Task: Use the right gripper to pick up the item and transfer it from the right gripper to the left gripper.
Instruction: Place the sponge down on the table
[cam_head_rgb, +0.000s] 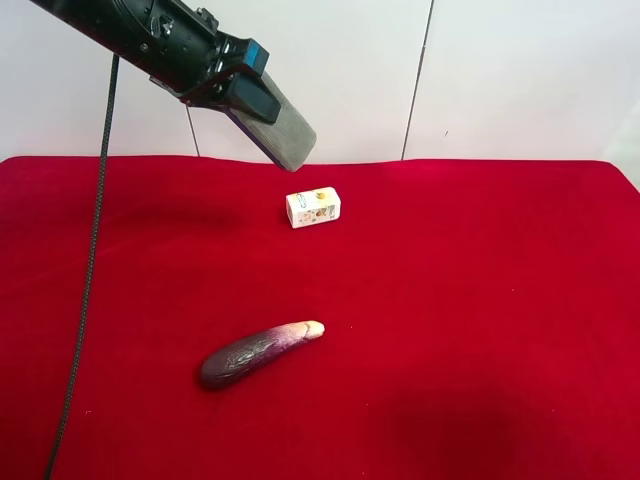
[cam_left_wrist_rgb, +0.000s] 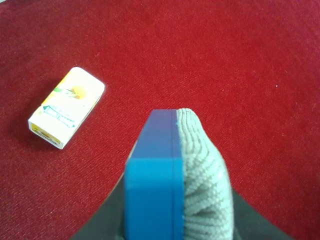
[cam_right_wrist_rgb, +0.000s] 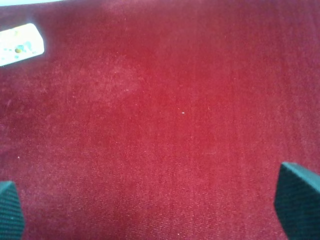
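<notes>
Handover looked done: the left gripper was clamped on the item, held aloft at 12 o'clock of the small carton, while the right gripper stood spread wide and empty over the red cloth.

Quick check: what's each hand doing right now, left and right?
Left hand: closed on the item, held above the red cloth.
Right hand: open, holding nothing.
</notes>
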